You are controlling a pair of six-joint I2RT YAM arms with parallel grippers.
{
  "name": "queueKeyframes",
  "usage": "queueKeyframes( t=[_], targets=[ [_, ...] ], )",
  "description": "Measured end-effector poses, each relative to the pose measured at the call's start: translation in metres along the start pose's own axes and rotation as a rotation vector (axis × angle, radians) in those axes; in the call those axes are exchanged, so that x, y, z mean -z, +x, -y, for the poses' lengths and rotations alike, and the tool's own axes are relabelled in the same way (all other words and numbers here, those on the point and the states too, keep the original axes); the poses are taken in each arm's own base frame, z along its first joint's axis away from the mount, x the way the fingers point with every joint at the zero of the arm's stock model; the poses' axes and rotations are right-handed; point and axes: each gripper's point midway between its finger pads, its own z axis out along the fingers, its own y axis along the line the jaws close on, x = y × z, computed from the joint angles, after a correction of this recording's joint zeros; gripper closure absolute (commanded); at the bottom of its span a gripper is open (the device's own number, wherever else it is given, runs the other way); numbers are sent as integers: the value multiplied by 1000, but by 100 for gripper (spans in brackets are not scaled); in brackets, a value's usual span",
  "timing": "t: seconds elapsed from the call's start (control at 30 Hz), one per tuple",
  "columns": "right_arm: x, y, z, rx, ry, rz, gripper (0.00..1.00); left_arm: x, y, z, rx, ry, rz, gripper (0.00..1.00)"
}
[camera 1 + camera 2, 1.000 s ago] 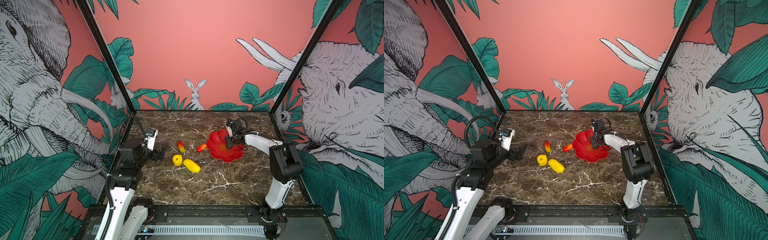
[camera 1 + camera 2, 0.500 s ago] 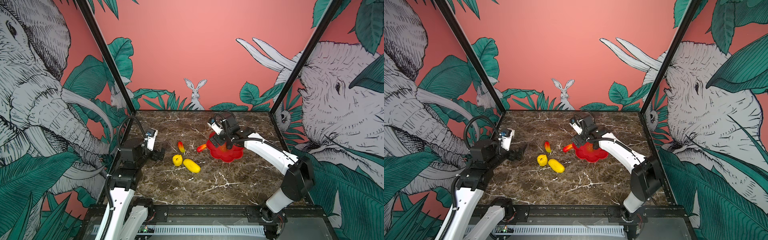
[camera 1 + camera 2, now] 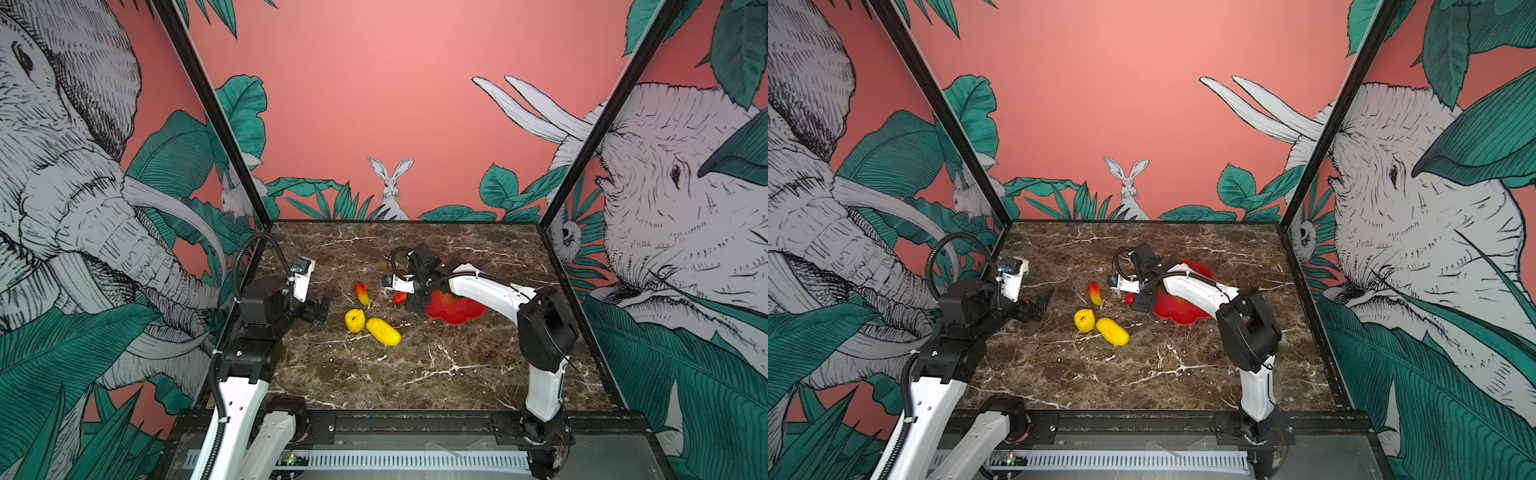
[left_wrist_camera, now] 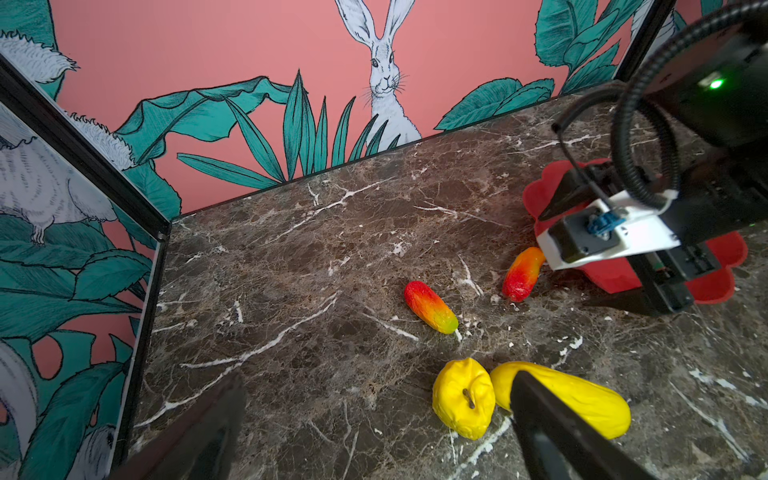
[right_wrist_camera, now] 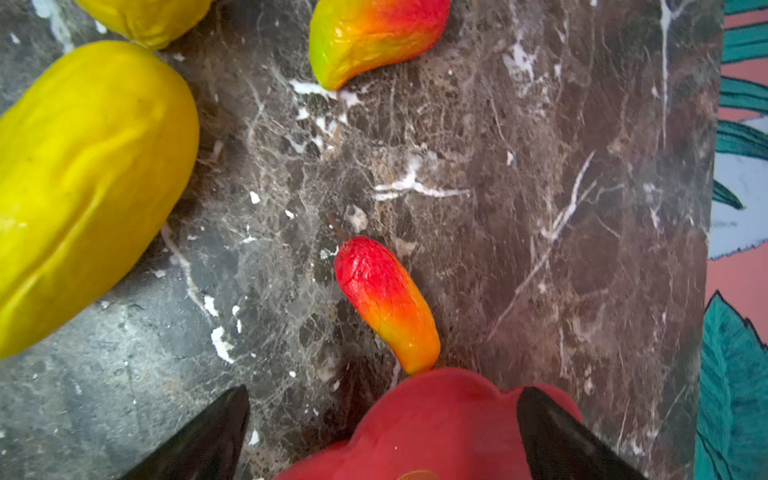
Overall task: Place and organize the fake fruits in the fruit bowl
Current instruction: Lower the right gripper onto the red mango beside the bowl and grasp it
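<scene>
The right gripper (image 5: 383, 390) hangs over the rim of the red fruit bowl (image 5: 449, 419), fingers spread wide and empty. Just ahead, a slim red-orange fruit (image 5: 386, 303) lies on the marble table (image 5: 540, 208), its yellow tip touching that rim. The other slim fruit (image 4: 430, 307), the round yellow fruit (image 4: 463, 399) and the long yellow fruit (image 4: 590, 399) lie nearby, outside the bowl — the left gripper (image 4: 378, 376) hovers near them, fingers open, holding nothing.
</scene>
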Motion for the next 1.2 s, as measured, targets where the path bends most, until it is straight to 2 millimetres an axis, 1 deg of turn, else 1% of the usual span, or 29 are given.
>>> queueKeyframes(
  t=[0.07,0.13,0.2,0.23,0.37,0.43,0.77,1.13,1.2],
  targets=[
    [-4,-3,0,26,-7,6,2,0,0,0,0,0,0,0],
    [-8,-5,1,44,-13,8,7,0,0,0,0,-1,0,0],
    [-13,-7,3,57,-16,10,20,0,0,0,0,-2,0,0],
    [-15,-7,4,56,-18,9,21,0,0,0,0,-2,0,0],
    [-27,-15,15,46,-14,13,21,0,0,0,0,-2,1,0],
    [-32,-16,15,45,-19,13,20,0,0,0,-1,-2,1,0],
    [-47,-5,-2,61,-99,-21,18,0,0,0,-3,-2,1,0],
    [-57,0,2,58,-82,-49,25,0,0,0,-4,-1,1,0],
    [-61,2,2,54,-81,-57,28,0,0,0,-4,-1,1,0]
  ],
)
